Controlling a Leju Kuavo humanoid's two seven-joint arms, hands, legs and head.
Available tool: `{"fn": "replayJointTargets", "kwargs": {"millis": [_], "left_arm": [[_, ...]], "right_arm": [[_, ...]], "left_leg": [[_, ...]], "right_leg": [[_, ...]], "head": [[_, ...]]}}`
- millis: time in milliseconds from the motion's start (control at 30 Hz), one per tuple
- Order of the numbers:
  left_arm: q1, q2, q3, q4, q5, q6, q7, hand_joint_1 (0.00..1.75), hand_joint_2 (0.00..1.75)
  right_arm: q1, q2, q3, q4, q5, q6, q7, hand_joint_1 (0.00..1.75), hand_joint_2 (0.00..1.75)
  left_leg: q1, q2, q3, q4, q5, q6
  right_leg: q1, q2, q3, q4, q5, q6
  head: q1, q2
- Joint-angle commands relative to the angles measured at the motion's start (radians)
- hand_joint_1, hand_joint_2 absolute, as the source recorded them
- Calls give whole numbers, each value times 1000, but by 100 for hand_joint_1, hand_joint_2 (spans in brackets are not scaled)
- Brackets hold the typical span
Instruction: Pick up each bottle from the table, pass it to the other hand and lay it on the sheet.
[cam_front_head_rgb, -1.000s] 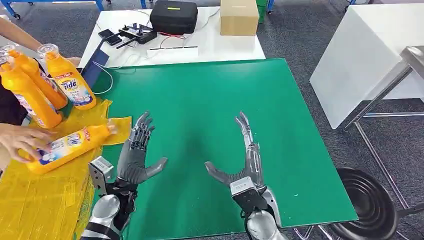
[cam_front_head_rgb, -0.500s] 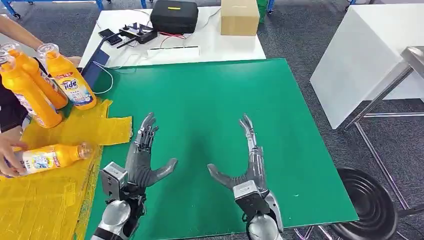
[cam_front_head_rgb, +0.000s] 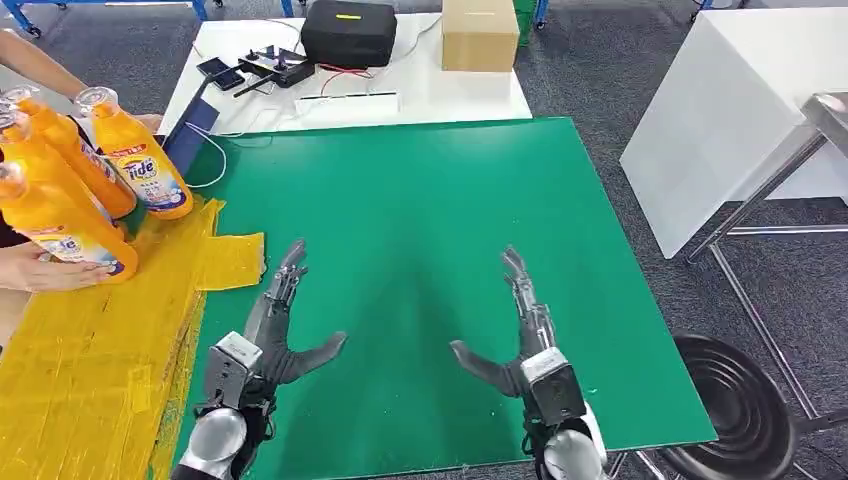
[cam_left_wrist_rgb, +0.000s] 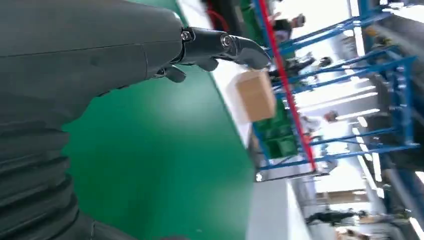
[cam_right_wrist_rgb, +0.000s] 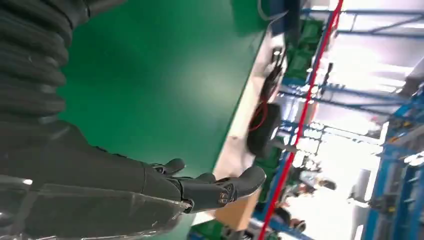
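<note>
Nearest the camera, the left robot hand (cam_front_head_rgb: 268, 335) is seen low over the green tabletop (cam_front_head_rgb: 420, 200), fingers stretched forward and thumb spread, with nothing in it. The right robot hand (cam_front_head_rgb: 520, 335) is held the same way, released and empty, well apart from the left one. In the wrist views, bare green surface is shown beneath the outstretched fingers (cam_left_wrist_rgb: 220, 45).

To the left of the left robot hand, the yellow sheet (cam_front_head_rgb: 90, 380) is spread along the tabletop's edge. No bottle is seen lying on it. At its far end, four orange detergent bottles are gathered upright: the nearest orange bottle (cam_front_head_rgb: 55, 215) is gripped at its base by a person's hand (cam_front_head_rgb: 45, 270), two more bottles are partly hidden behind it, and the Tide-labelled bottle (cam_front_head_rgb: 140, 160) stands just beside them. All four are well apart from both robot hands.

Beyond the green tabletop, a white table (cam_front_head_rgb: 440, 95) carries a black case (cam_front_head_rgb: 348, 32), a cardboard box (cam_front_head_rgb: 478, 32) and some small devices with cables.

As a judgement: no bottle is on the green surface within reach, so no pick, pass or placement is under way. Whether any bottle is already finished cannot be told; the robot hands appear to be waiting for the next bottle to be set out.
</note>
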Motion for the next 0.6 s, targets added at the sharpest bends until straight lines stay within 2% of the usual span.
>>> {"fn": "replayJointTargets", "kwargs": {"millis": [33,167,233,333,600], "left_arm": [[-5,44,44,22,6,-15,10,0,175],[-5,46,55,27,9,-21,35,0,175],[-4,61,92,33,43,-36,55,0,175],[-3,71,121,35,66,-53,48,0,175],[8,45,131,31,77,-87,36,0,175]], "right_arm": [[7,-29,-99,9,-6,17,5,0,175],[10,-25,-106,9,2,12,24,0,175],[13,-36,-109,22,11,16,54,0,175],[5,-41,-107,39,16,19,61,0,175],[-7,-41,-83,19,25,25,55,0,175]], "left_leg": [[2,-2,6,0,-3,-2],[0,-1,2,-1,0,-1],[3,-2,7,1,-4,-3],[2,0,4,-1,-1,-2],[2,0,4,0,-2,-2]], "right_leg": [[2,0,6,0,-2,-1],[0,0,2,-1,0,0],[2,1,8,0,-3,-2],[2,2,4,-1,-1,-1],[1,2,4,-1,-1,-1]], "head": [[0,0],[0,0],[0,0],[0,0],[0,0]]}}
